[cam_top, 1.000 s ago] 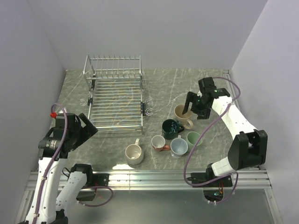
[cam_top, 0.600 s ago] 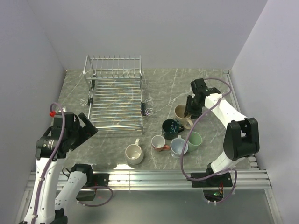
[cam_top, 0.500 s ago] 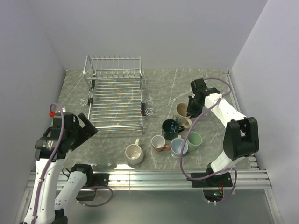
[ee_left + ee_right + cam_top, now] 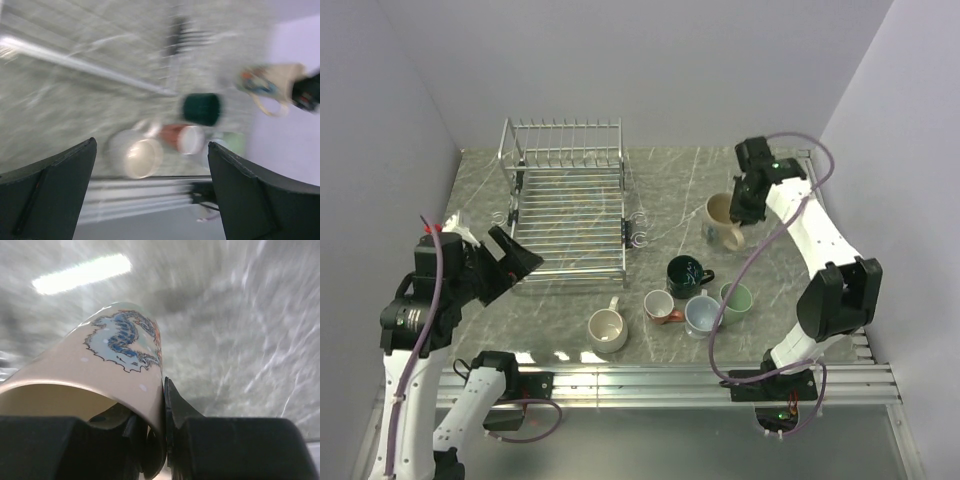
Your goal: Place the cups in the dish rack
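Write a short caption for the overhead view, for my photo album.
Right gripper holds the tan mug by its rim; five mugs wait beside the empty dish rack.

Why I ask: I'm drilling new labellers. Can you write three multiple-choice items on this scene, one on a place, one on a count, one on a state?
1. Where is the tall tan mug relative to the dish rack?
A. Inside it.
B. Held to its right by the right gripper.
C. Standing to its left.

2. How many mugs sit on the table?
A. Three.
B. Six.
C. Five.

3. What state is the left gripper in?
A. Open, holding nothing.
B. Shut on a mug.
C. Shut on a rack wire.

Key: 1B, the right wrist view shows its wall pinched; 2C, dark green, red-brown, blue-grey, pale green and cream; 3A, the left wrist view shows it spread wide, gripping nothing.
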Robot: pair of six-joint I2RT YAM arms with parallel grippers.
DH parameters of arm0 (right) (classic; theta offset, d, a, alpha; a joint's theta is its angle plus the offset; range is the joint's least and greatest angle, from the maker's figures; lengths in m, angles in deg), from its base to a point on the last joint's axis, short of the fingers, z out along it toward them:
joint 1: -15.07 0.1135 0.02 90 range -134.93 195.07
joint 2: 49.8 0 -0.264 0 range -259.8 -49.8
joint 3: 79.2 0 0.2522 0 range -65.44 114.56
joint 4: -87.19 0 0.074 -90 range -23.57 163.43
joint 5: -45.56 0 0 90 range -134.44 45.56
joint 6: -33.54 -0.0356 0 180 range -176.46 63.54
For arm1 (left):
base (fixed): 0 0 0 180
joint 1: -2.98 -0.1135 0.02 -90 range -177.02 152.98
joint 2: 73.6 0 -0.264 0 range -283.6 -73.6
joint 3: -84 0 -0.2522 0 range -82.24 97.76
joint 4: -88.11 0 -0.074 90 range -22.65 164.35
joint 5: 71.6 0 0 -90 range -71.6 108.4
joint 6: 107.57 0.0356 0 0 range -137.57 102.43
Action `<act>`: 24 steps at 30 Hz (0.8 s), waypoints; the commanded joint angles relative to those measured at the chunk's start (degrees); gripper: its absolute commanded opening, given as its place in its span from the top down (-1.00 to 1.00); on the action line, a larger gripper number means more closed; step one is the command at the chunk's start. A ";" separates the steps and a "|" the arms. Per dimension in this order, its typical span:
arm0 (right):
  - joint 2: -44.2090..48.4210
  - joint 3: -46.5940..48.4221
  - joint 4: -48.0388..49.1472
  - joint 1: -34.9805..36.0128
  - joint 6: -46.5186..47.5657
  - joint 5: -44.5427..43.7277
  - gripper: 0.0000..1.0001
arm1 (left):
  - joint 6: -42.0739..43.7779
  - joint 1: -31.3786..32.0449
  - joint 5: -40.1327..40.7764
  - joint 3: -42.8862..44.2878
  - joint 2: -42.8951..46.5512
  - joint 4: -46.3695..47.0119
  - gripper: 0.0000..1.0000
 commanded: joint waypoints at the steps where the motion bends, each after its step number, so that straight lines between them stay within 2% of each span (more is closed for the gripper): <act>1: 5.14 14.64 -3.72 -0.12 -1.45 0.14 1.00 | -2.83 0.19 -13.25 4.89 0.97 15.37 -0.99; 3: 5.76 20.60 -5.66 -0.21 -2.33 7.06 1.00 | -4.85 0.19 -17.65 5.16 2.02 21.45 -0.99; 4: 6.37 21.60 -5.14 -0.12 -2.85 12.23 1.00 | -7.64 0.19 -19.14 4.73 2.38 27.57 -0.99; 5: 8.38 21.17 -1.92 -0.21 -3.73 24.11 1.00 | -9.24 0.19 -22.55 3.24 2.73 31.72 -0.99; 7: 11.28 17.24 4.32 -0.29 -7.58 36.74 1.00 | -15.62 0.19 -26.09 1.04 3.08 39.11 -0.99; 8: 15.04 10.08 14.19 -0.12 -14.91 48.90 1.00 | -18.28 0.19 -28.10 -1.67 3.00 47.76 -0.99; 9: 17.17 5.48 20.81 0.14 -20.03 53.63 1.00 | -20.83 0.19 -30.21 -3.09 3.00 51.94 -0.99; 10: 19.62 0.21 28.97 1.01 -33.05 57.85 1.00 | -26.08 0.10 -31.28 -4.49 3.26 57.20 -0.99; 11: 22.17 -9.67 47.06 1.72 -39.97 59.98 1.00 | -28.48 0.19 -32.07 -7.47 3.35 64.91 -0.99; 12: 26.46 -13.86 54.99 2.16 -46.21 61.31 1.00 | -30.16 0.19 -33.04 -8.45 2.74 68.38 -0.99; 13: 28.07 -17.38 62.81 2.69 -56.98 61.58 1.00 | -31.22 0.19 -33.39 -9.25 2.21 69.55 -0.99; 14: 29.30 -20.20 73.77 3.65 -60.83 61.59 1.00 | -31.23 0.28 -34.18 -9.51 1.42 70.26 -0.99; 15: 30.27 -23.10 76.49 4.27 -63.39 61.15 1.00 | -31.58 0.28 -35.75 -9.95 0.37 72.09 -0.99; 18: 30.11 -23.75 82.13 7.87 -67.71 60.62 1.00 | -35.61 0.28 -36.91 -13.46 -0.17 79.55 -0.99; 24: 27.47 -21.81 85.82 13.14 -69.74 58.60 1.00 | -34.39 1.77 -36.30 -14.70 -1.66 78.17 -0.99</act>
